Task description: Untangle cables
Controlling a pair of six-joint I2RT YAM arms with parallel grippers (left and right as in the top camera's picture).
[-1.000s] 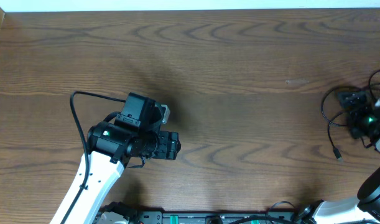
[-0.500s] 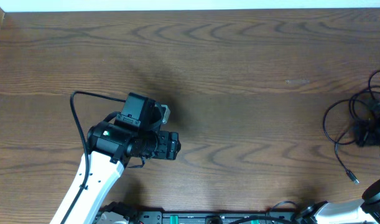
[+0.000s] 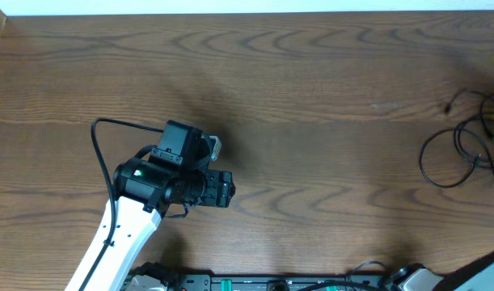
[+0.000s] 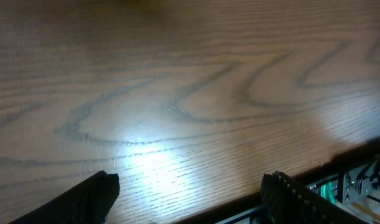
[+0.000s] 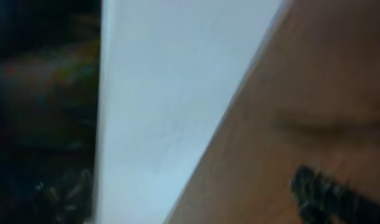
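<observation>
A bundle of thin black cables [image 3: 424, 162] lies at the far right edge of the wooden table [image 3: 311, 81], partly cut off by the overhead view. One loop bulges left and a small plug end [image 3: 450, 107] at the back points toward the front left. No white cable shows. My left gripper [image 3: 227, 191] is open and empty over bare wood at the left centre, far from the cables; its fingertips [image 4: 190, 199] are wide apart. My right gripper [image 5: 190, 196] shows only in the blurred right wrist view, with fingers spread and nothing between them.
The left arm's own thick black wire [image 3: 105, 125] arcs beside it. A rail with electronics [image 3: 255, 283] runs along the table's front edge. The white wall [image 5: 171, 93] meets the table's edge in the right wrist view.
The right arm has swung off the overhead view's right edge. The cable bundle's left loop stayed in about the same place, and the bundle's trailing plug end moved from the front toward the back. The left arm has not moved.
</observation>
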